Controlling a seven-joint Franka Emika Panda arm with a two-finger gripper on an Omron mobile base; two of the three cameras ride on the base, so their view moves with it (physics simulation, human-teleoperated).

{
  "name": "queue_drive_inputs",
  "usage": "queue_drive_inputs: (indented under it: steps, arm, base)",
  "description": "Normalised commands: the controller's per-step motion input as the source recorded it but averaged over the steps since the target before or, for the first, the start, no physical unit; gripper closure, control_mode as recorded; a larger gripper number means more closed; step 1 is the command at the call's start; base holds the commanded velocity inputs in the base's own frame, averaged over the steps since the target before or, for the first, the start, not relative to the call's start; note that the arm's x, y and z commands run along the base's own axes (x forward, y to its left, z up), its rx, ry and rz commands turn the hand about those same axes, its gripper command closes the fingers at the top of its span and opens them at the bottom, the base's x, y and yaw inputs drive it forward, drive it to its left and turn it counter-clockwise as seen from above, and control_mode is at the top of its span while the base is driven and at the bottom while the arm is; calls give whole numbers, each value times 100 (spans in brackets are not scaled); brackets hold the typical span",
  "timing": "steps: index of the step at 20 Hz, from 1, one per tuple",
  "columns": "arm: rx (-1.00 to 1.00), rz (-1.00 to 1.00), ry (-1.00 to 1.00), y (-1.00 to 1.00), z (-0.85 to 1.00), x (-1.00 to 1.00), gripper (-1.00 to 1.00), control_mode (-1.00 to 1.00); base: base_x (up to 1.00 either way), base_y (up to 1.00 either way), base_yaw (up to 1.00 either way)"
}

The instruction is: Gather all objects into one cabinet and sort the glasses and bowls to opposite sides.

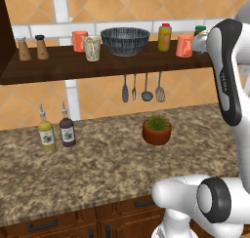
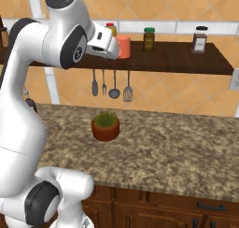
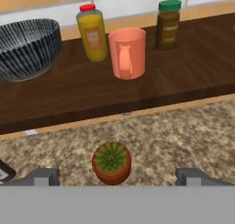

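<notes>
The dark wooden cabinet is an open shelf on the wall. On it stand a coral glass, a beige speckled glass, the wide dark ribbed bowl and, further right, another coral glass. In the hand view this right glass is straight ahead and the bowl is at upper left. My gripper is open with nothing between its fingertips. It hovers in front of the shelf, short of the right glass and not touching it.
A yellow jar and a green-lidded jar flank the right glass from behind. Two brown shakers stand at the shelf's left end, a dark jar far right. Utensils hang below. A potted plant and two bottles stand on the counter.
</notes>
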Motion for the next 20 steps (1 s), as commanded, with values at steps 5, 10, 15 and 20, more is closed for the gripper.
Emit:
queue_drive_inputs:
  steps: [5,10,15,20]
  arm:
    - [0,0,0,0,0,50,-100,-100]
    - [0,0,0,-7,-7,31,-100,-100]
    - [0,0,0,-8,-13,31,-100,-100]
    - [0,0,0,0,-12,33,-100,-100]
  base:
    - [0,0,0]
    - [0,0,0]
    - [0,0,0]
    - [0,0,0]
